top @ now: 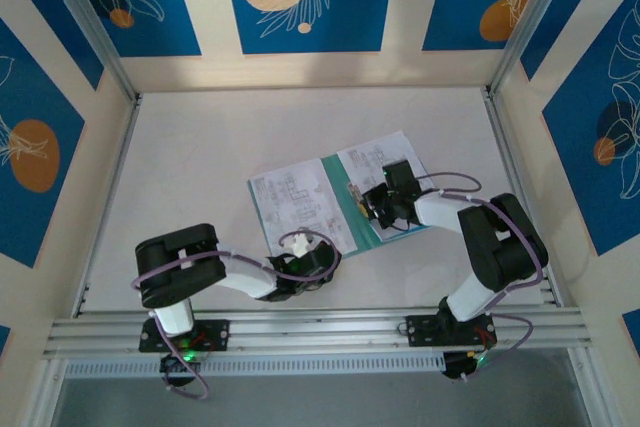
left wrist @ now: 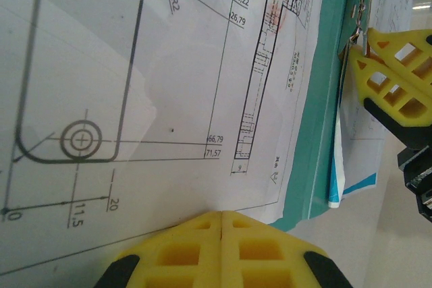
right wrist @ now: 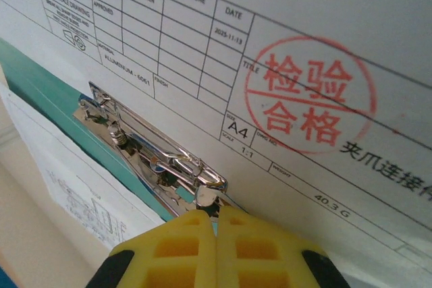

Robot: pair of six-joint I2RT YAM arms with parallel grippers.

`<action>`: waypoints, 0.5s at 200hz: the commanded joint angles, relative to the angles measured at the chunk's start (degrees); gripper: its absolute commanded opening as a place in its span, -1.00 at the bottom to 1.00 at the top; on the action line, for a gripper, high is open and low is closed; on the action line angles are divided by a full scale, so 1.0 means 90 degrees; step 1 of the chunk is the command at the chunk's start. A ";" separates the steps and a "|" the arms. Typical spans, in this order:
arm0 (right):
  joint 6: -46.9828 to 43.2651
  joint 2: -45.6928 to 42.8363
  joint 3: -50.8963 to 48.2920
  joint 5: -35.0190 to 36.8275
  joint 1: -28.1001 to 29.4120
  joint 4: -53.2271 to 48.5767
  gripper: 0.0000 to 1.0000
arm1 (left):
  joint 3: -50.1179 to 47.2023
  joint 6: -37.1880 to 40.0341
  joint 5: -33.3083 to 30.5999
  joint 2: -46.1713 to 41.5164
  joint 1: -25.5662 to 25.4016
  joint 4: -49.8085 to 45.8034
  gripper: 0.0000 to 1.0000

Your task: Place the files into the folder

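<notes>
The teal folder (top: 343, 209) lies open in the middle of the table. One of the files (top: 295, 192) rests on its left half, another (top: 375, 162) on its right half. My left gripper (top: 312, 247) is shut, its tips (left wrist: 223, 215) resting on the near edge of the left drawing sheet (left wrist: 169, 65). My right gripper (top: 372, 202) is shut too, its tips (right wrist: 216, 214) right at the lever tab of the folder's metal clip (right wrist: 148, 146). The red-stamped sheet (right wrist: 304, 65) lies beside that clip. A sheet with a blue edge strip (left wrist: 354, 183) curls up past the folder's edge (left wrist: 320, 119).
Cream walls with blue panels and aluminium posts (top: 95, 37) enclose the white table (top: 200, 147). An aluminium rail (top: 320, 332) carrying both arm bases runs along the near edge. Both grippers sit close together over the folder.
</notes>
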 commanded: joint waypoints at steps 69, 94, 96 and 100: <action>0.0054 0.1080 -0.0031 0.1454 0.0378 -0.2696 -1.00 | -0.0434 0.0077 0.0468 0.0222 0.0073 -0.0737 -1.00; -0.0156 0.0820 0.0084 0.1690 0.0325 -0.2842 -1.00 | -0.0529 -0.0016 0.0463 0.0207 0.0067 -0.0748 -1.00; -0.0179 0.0798 0.0104 0.1700 0.0319 -0.2849 -1.00 | -0.0534 -0.0023 0.0459 0.0203 0.0067 -0.0747 -1.00; -0.0227 0.0763 0.0128 0.1713 0.0324 -0.2871 -1.00 | -0.0546 -0.0048 0.0464 0.0203 0.0067 -0.0755 -1.00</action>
